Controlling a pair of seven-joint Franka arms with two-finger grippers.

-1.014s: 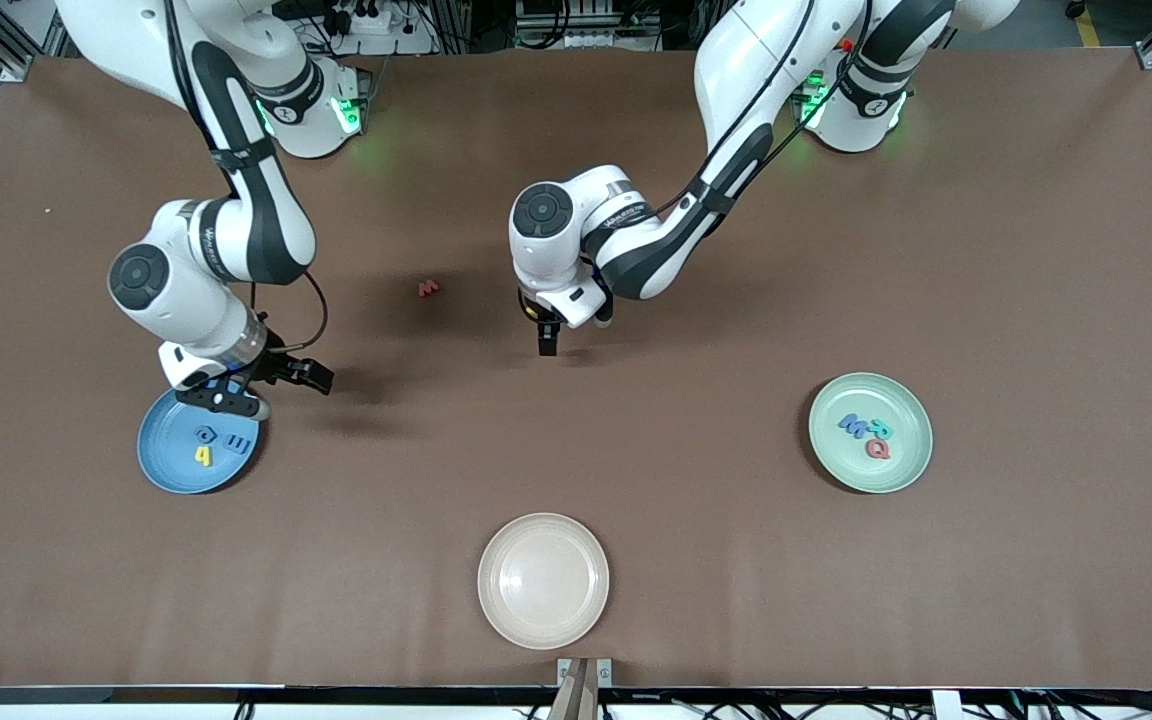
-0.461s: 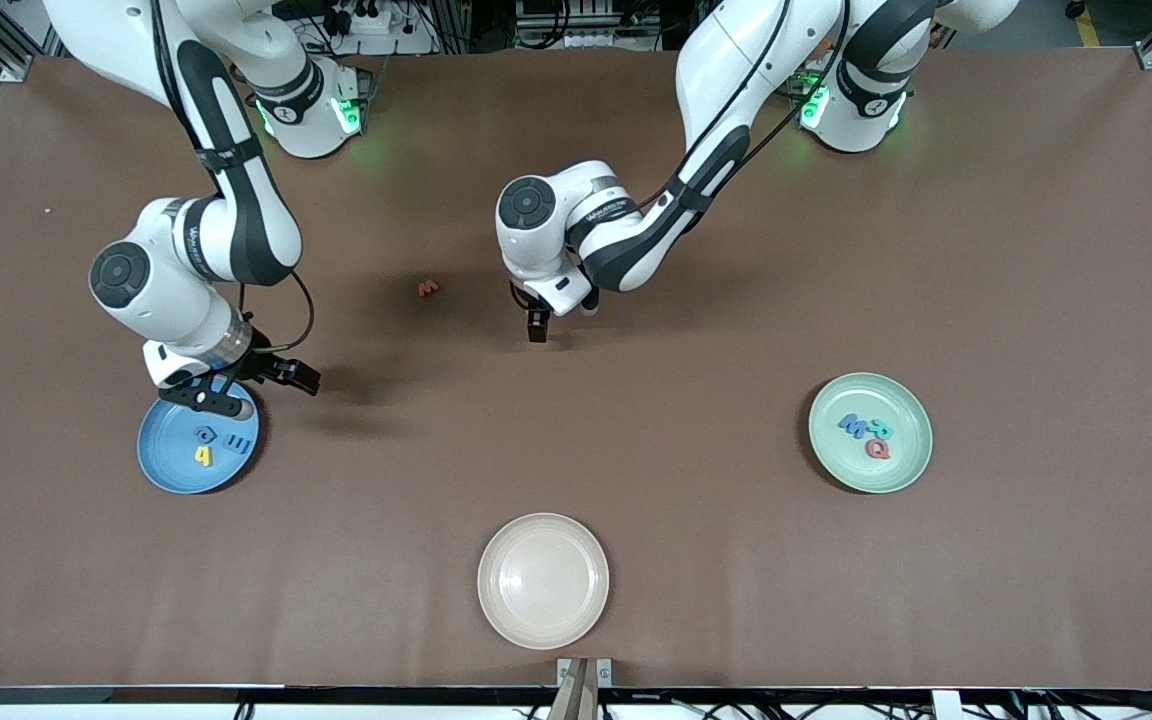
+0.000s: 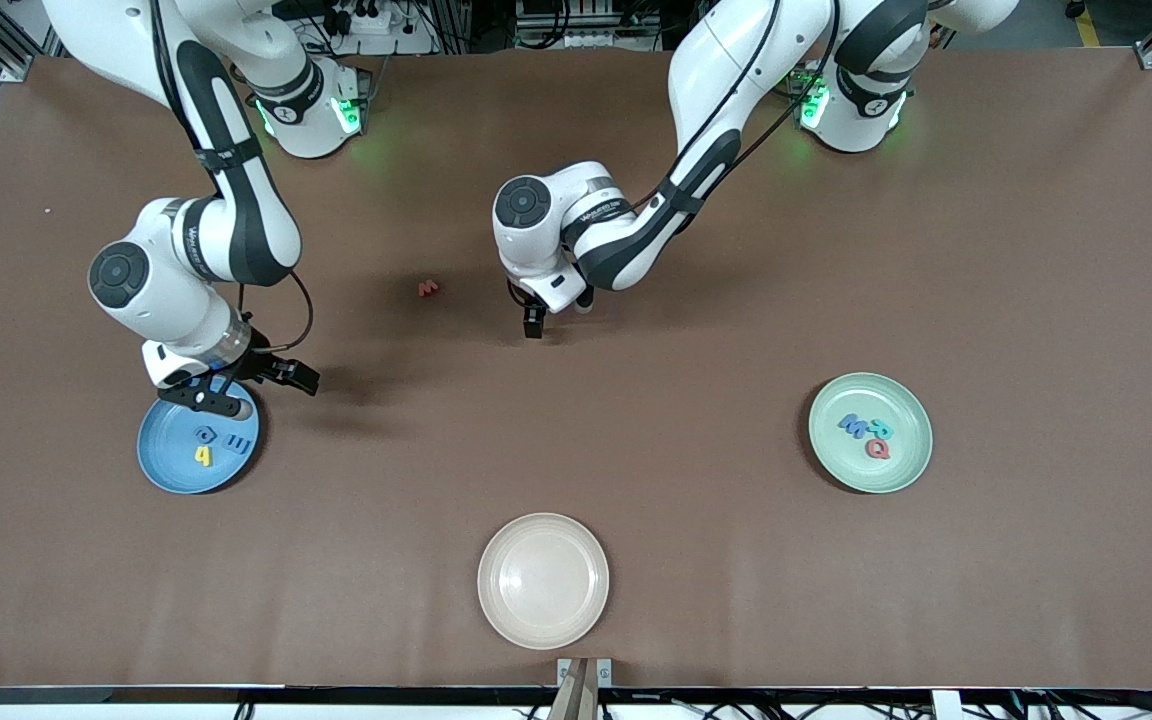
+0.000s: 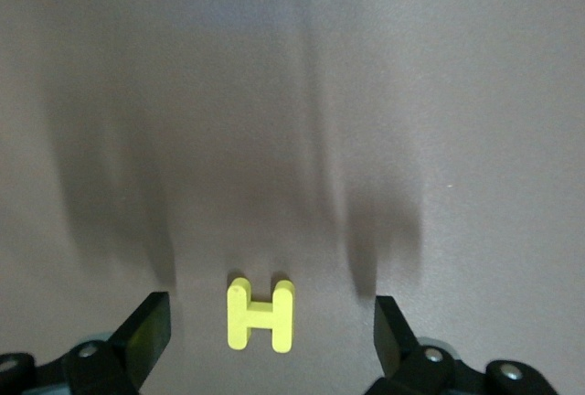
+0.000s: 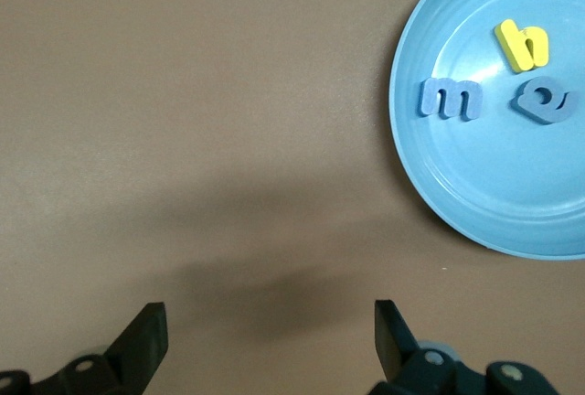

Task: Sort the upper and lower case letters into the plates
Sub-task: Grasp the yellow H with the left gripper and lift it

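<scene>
**A:** What are your left fingers doing just now?

**B:** They are standing wide apart, holding nothing, low over the brown desk near its middle. The yellow H is lying flat on the desk between my two fingertips, touching neither.

**A:** How is it going to handle?

**B:** I am judging it light and slightly soft, a thick foam-like block with square edges and a matte face. It should give a little under pressure and not slip, but being so small and light it could skid or tip if one finger reaches it first. I am thinking of pinching it across the outer sides of its two uprights, fingertips right down at the desk.

**A:** And the right fingers?

**B:** Also spread wide and empty, hanging by the rim of the light blue plate and waiting. That smooth, shallow plate is holding a blue m, a yellow h and a blue e.

**A:** Where are the rest?

**B:** A red letter is lying loose on the desk, apart from both pairs of fingers. The mint green plate is carrying three letters, a red Q among them. The cream plate is bare.
</scene>
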